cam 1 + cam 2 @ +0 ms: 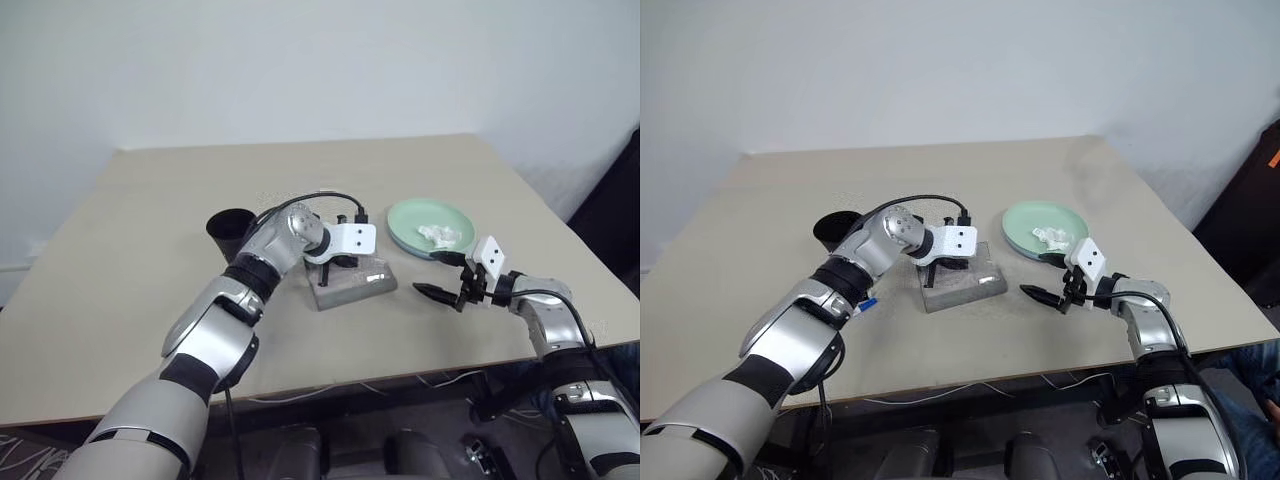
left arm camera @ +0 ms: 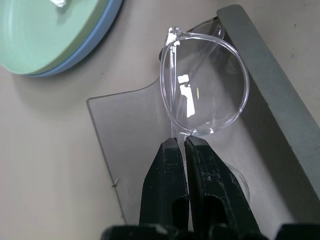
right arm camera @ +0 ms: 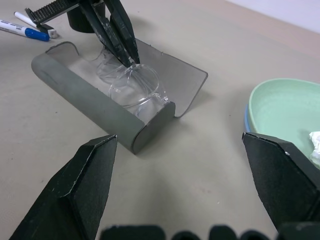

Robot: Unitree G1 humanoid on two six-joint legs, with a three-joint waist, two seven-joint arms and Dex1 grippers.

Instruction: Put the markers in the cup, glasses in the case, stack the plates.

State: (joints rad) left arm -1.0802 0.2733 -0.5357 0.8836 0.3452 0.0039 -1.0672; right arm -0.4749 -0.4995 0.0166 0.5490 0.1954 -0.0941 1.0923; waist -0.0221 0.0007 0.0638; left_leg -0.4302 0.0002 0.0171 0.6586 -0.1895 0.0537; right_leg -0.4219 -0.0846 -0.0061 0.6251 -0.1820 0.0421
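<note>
A beige worktop stands against a pale wall. At two o'clock the green plate tops the blue, holding tissue. Centre, the open case contains the glasses, my left claw clamped on them; my right claw spread apart. Cup at ten o'clock.

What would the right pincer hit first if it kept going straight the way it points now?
Most likely the near end of the grey rectangular case, which lies open straight ahead of the open right pincer, the clear-framed glasses inside it. Bare table lies between; depth is uncertain.
</note>
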